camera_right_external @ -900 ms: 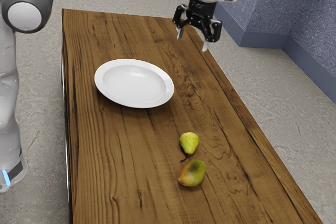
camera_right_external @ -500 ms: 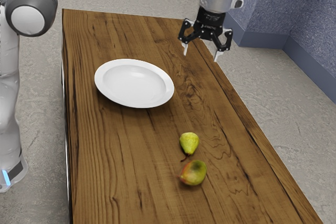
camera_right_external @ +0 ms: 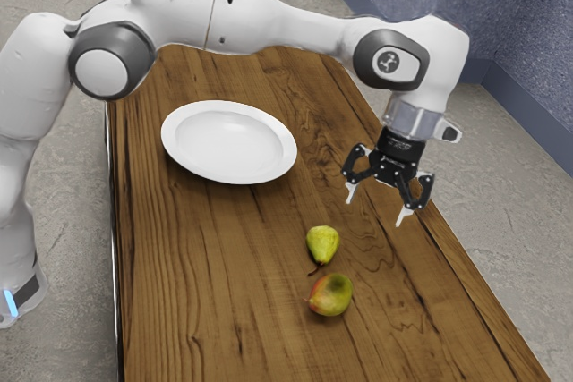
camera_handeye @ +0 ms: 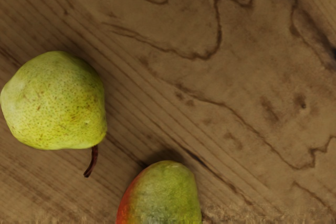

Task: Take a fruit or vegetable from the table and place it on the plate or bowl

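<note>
One long bench (camera_right_external: 206,248) of dark, wavy-grained wood stands on a mottled grey floor (camera_right_external: 501,176), with a blue-grey wall (camera_right_external: 528,15) at the exterior view's upper right. The exterior view takes in the white plate (camera_right_external: 228,141) and the end effector (camera_right_external: 375,209) hanging above the bench near its edge, fingers spread with nothing between them, while the wrist view brings up the green pear (camera_right_external: 322,243) with its fine speckles and curved brown stem (camera_handeye: 92,162). That pear lies on the bare wood apart from the plate, just beside a mango blushed red-orange down one side.
</note>
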